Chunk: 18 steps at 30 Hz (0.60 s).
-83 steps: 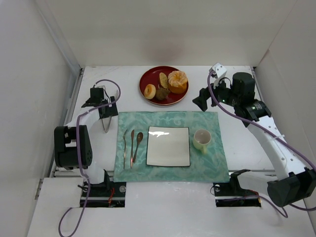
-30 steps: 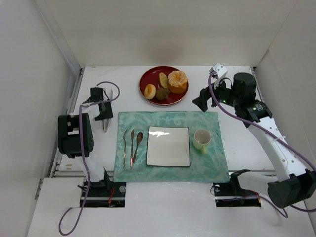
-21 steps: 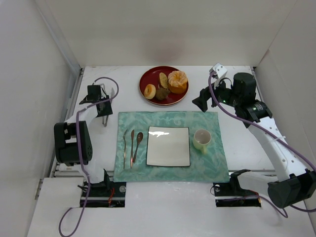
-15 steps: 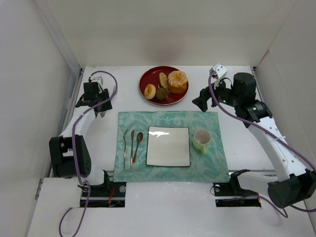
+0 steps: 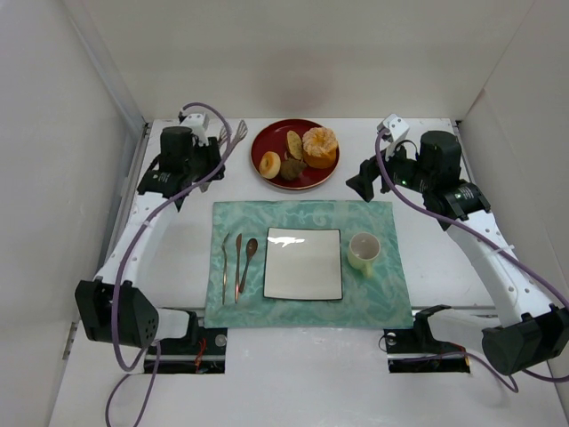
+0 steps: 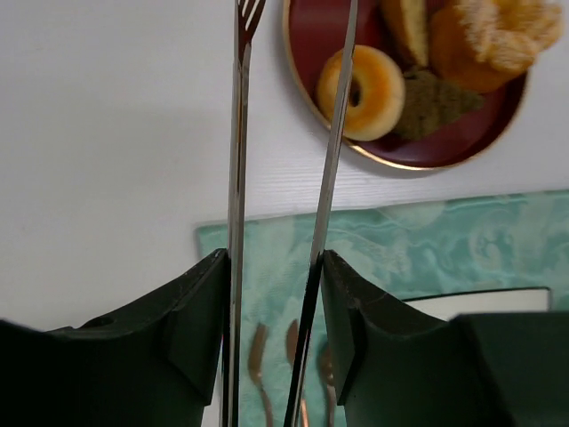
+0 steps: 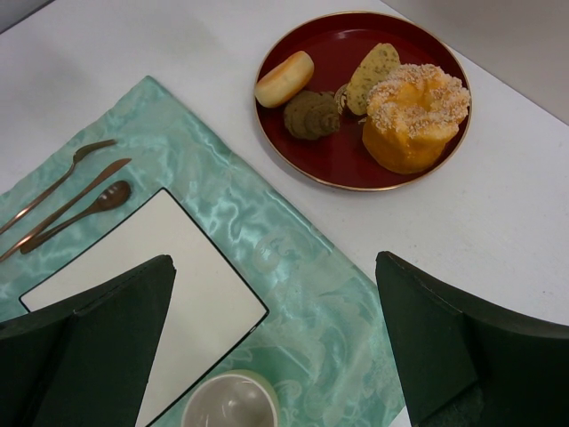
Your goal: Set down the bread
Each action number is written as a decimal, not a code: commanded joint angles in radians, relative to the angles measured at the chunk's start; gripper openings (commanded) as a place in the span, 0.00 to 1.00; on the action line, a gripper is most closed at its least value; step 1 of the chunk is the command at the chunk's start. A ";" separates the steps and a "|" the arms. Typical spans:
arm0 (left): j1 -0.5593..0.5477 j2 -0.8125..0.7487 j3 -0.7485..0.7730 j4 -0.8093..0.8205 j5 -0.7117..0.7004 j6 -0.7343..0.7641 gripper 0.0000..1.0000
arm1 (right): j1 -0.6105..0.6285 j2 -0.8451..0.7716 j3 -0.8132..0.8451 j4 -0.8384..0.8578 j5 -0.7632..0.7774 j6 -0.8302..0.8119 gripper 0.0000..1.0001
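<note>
Currently the left hand (image 5: 216, 148) is clenching a pair of metal tongs (image 5: 233, 135), one blade pressed against each finger. In the top view the forked tips are showing just left of the red round plate (image 5: 276, 135), above the white bench (image 5: 427, 240). Height over the surface: well clear of it.

The right hand (image 5: 363, 178) is hanging released, fingers spread wide with nothing between them, over the far right corner of the placemat (image 5: 373, 294).

The bread (image 5: 294, 143) is lying on the red plate, toward its far side, between the ring doughnut (image 5: 270, 165) and the big orange bun (image 5: 320, 147), just beside the bun. A dark brown lump (image 5: 292, 167) is sitting right in front of it.

Surface: the teal patterned placemat is lying flat mid-bench, slightly wrinkled in the right wrist view. A white square plate (image 5: 303, 263) is sitting at its centre and catching glare. A cream cup (image 5: 363, 253) is standing to its right. A fork (image 5: 224, 262), knife (image 5: 237, 258) and spoon (image 5: 249, 256), all copper-toned, are lying side by side to its left.

Room: plain white panels (image 5: 53, 133) are enclosing the bench on the left, back and right.
</note>
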 commanded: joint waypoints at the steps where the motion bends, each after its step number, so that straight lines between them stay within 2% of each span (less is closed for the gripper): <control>1: -0.098 -0.029 0.094 -0.018 0.036 -0.038 0.40 | 0.003 -0.006 0.015 0.032 -0.010 0.009 1.00; 6: -0.186 0.063 0.194 -0.018 0.073 -0.059 0.40 | 0.003 -0.006 0.015 0.032 -0.001 0.009 1.00; 18: -0.195 0.350 0.497 -0.057 0.113 -0.069 0.40 | -0.006 -0.016 0.006 0.041 0.008 0.009 1.00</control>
